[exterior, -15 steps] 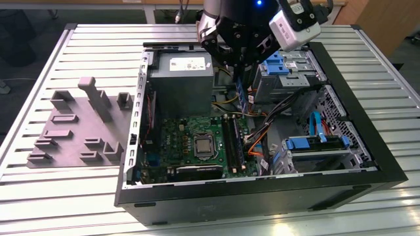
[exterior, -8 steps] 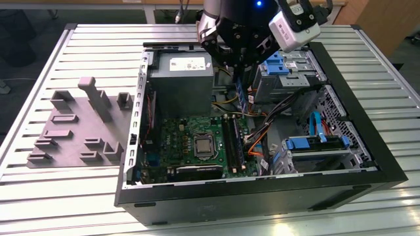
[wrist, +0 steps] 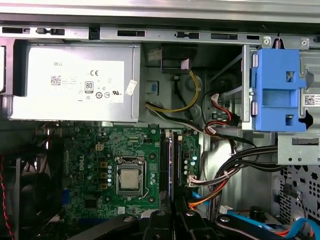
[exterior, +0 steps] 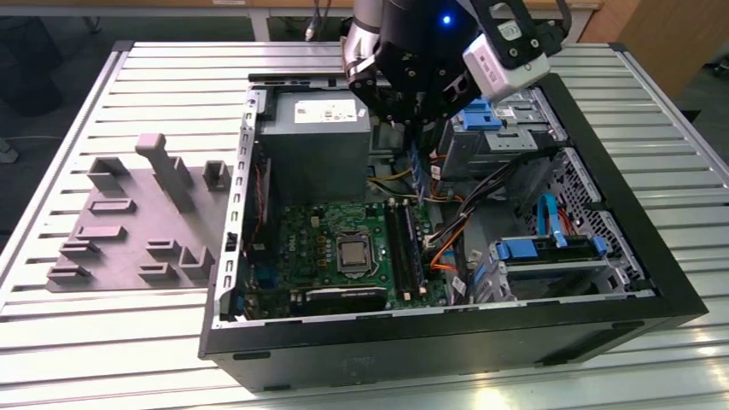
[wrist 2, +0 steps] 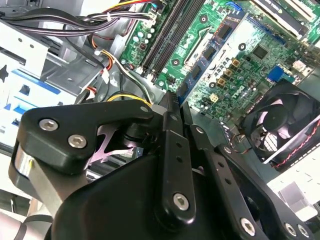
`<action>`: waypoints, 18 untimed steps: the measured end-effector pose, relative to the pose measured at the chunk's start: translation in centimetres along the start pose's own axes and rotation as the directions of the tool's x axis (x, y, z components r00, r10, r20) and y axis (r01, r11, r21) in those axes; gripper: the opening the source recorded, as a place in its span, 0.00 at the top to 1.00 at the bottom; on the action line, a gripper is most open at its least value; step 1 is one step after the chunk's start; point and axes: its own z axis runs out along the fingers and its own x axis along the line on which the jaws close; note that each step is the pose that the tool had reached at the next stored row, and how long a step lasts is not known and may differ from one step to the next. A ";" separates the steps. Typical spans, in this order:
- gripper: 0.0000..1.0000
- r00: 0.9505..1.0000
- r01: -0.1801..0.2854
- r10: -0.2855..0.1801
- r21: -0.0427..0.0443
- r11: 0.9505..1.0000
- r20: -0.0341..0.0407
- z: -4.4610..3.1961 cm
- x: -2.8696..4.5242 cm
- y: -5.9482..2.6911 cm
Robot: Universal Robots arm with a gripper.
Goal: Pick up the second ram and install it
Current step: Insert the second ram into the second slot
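Exterior view shows the gripper [exterior: 417, 126] pinching the second ram [exterior: 421, 171], held on edge beneath it and above the green motherboard [exterior: 330, 231], long axis roughly in line with the black slots [exterior: 405, 248] lying below, not yet seated.

The counter [exterior: 148, 77] is built of long, pale metal slats laid side by side, with narrow dark grooves running between them across the exterior view. Bright patches of overhead light glare off the slats near the front edge, toward the exterior view's right. Beyond the far edge of the counter lies a dark grey floor [exterior: 171, 26]. A wooden tabletop [exterior: 137, 3] runs along the back, carried on a white leg [exterior: 259, 27], with thin cables [exterior: 319, 21] hanging beside it. A wooden panel [exterior: 672, 43] stands at the far corner on the exterior view's right. A dark bulky shape [exterior: 29, 51] sits on the floor at the exterior view's left.
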 end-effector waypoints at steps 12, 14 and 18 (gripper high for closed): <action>0.86 1.000 0.000 0.000 0.000 1.000 0.000 1.00 0.02 -0.02; 0.86 1.000 0.000 0.000 0.000 1.000 0.000 1.15 0.02 -0.03; 0.86 1.000 0.000 0.000 0.000 1.000 0.000 1.41 0.03 -0.03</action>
